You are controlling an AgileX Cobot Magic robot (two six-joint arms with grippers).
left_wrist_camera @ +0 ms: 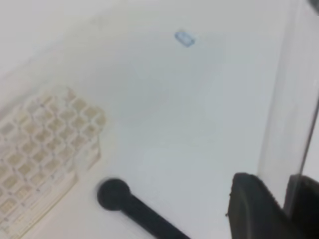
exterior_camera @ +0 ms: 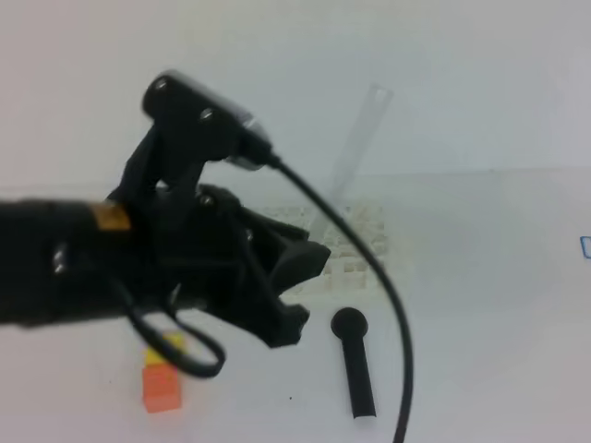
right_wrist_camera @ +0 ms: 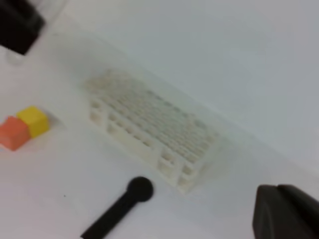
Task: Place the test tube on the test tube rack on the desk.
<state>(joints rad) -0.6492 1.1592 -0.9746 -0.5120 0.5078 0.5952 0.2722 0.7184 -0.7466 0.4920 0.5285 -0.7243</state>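
The test tube (exterior_camera: 355, 152) is clear and leans up to the right above the test tube rack (exterior_camera: 355, 242), a white grid box on the desk (exterior_camera: 489, 323). My left gripper (exterior_camera: 305, 263) is shut on the tube's lower end. In the left wrist view the test tube (left_wrist_camera: 286, 99) runs up from between the black fingers (left_wrist_camera: 249, 209), with the test tube rack (left_wrist_camera: 45, 144) below to the left. My right gripper (right_wrist_camera: 281, 211) shows only as dark fingers pressed together at the bottom right, holding nothing, off to the right of the test tube rack (right_wrist_camera: 149, 124).
A black round-headed stick (exterior_camera: 355, 365) lies on the desk in front of the rack. An orange cube (exterior_camera: 162, 389) and a yellow cube (exterior_camera: 166, 349) sit at the front left. A small blue mark (exterior_camera: 585, 245) is at the right edge.
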